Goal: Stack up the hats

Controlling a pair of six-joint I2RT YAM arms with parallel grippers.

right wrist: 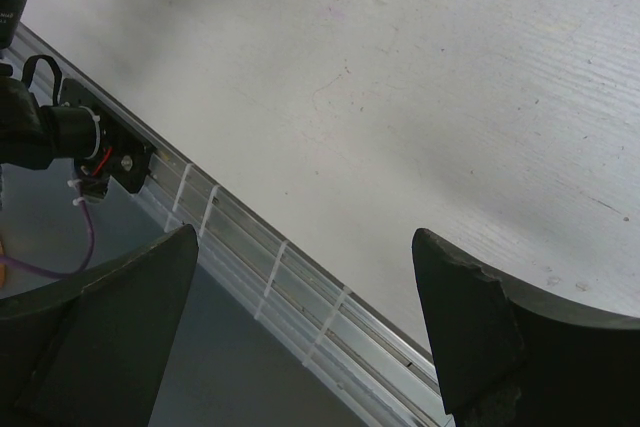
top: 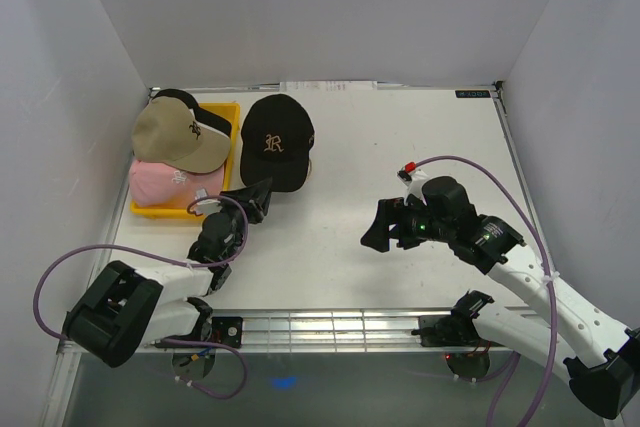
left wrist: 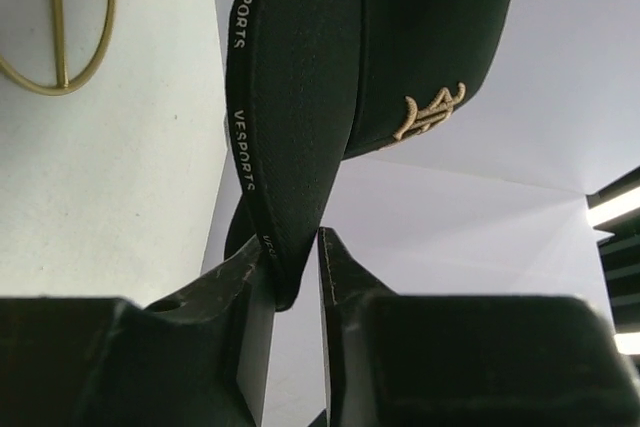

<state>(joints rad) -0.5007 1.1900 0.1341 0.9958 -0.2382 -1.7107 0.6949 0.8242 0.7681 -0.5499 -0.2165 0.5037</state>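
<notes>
A black cap with a tan "R" (top: 275, 147) sits at the back left of the table, its brim pointing at my left gripper (top: 260, 197). In the left wrist view the brim of the black cap (left wrist: 300, 97) runs down between the fingers of the left gripper (left wrist: 295, 247), which are closed narrowly on its edge. A tan cap (top: 180, 135) lies on another black cap (top: 200, 107), and a pink cap (top: 165, 182) lies beside them. My right gripper (top: 375, 232) is open and empty above the table, as its wrist view (right wrist: 305, 287) shows.
The tan, black and pink caps lie in a yellow tray (top: 228, 112) at the left wall. A gold wire stand (left wrist: 60, 37) shows behind the held cap. The table's metal front rail (right wrist: 250, 257) runs below the right gripper. White walls enclose the table.
</notes>
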